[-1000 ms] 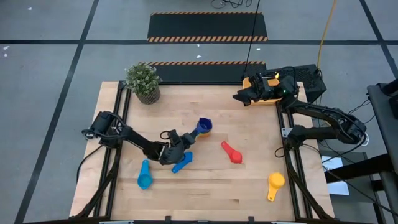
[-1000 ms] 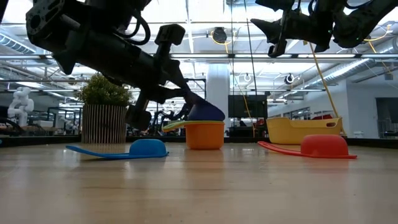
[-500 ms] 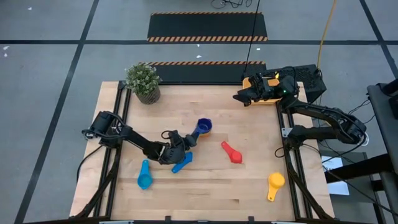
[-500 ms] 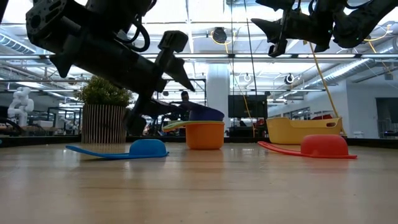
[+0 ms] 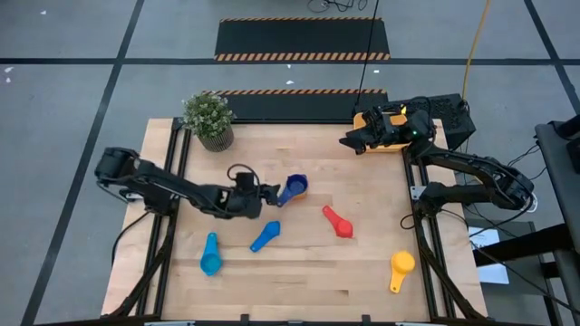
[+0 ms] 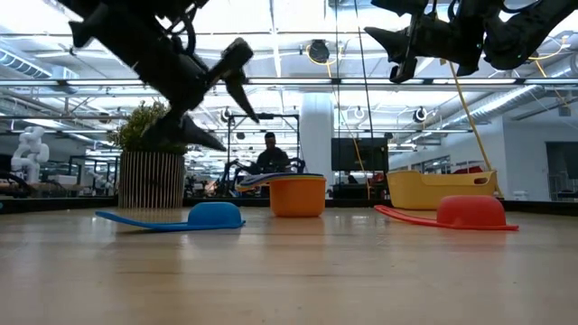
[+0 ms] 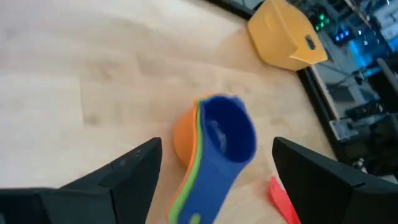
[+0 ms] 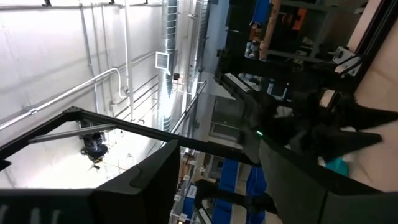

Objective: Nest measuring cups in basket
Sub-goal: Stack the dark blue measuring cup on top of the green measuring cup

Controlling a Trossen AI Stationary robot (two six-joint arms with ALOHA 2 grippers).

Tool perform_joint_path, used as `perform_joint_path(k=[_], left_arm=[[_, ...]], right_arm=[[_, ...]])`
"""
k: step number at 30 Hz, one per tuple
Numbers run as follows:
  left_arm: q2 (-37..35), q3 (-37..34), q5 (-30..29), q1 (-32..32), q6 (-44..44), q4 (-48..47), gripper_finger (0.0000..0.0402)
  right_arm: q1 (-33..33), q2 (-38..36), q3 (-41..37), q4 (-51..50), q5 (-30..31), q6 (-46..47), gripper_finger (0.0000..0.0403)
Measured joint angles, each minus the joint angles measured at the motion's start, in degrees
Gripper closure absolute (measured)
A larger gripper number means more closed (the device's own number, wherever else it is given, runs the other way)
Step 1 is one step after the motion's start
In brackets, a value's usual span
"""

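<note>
Yellow-orange, the basket [image 5: 388,129] sits at the table's far right corner, with the right gripper [image 5: 350,141] hung beside it, fingers spread and empty. Well away from the basket, mid-table, a nested stack [image 5: 294,186] stands; the left gripper [image 5: 268,193] is held just beside it, fingers apart. The stack could be toppled if its handles [image 7: 200,198] are clipped.

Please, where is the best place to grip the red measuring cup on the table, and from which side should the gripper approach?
Probably the flat handle. The red measuring cup lies bowl-down on the table, its handle pointing toward the table's far left. The domed bowl gives the fingers little to hold, while the thin handle lies low with free space around it. Come from above, fingers across the handle's width. The left gripper, open, is nearer.
</note>
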Motion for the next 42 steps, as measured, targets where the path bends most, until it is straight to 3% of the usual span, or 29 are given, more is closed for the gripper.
perform_joint_path(k=[6,12,26,37,42], left_arm=[[-3.34,0.02,5.43,3.57,16.19,3.25,0.0079],[-2.23,0.02,13.20,4.62,23.64,2.12,0.0017],[4.52,0.00,17.13,2.92,31.64,-2.09,0.0005],[8.41,-0.08,19.75,3.20,35.67,-0.10,0.0004],[11.47,-0.05,21.18,3.02,35.15,6.07,0.0004]], right_arm=[[0.00,0.07,0.00,-2.01,2.47,-2.42,0.0188],[-0.02,0.02,0.00,-2.45,7.72,-2.24,0.0188],[0.00,0.02,0.00,-2.91,11.42,-2.53,0.0188],[0.00,0.02,0.00,-4.44,12.27,-5.12,0.0188],[0.00,0.04,0.00,-5.11,12.28,-6.20,0.0188]])
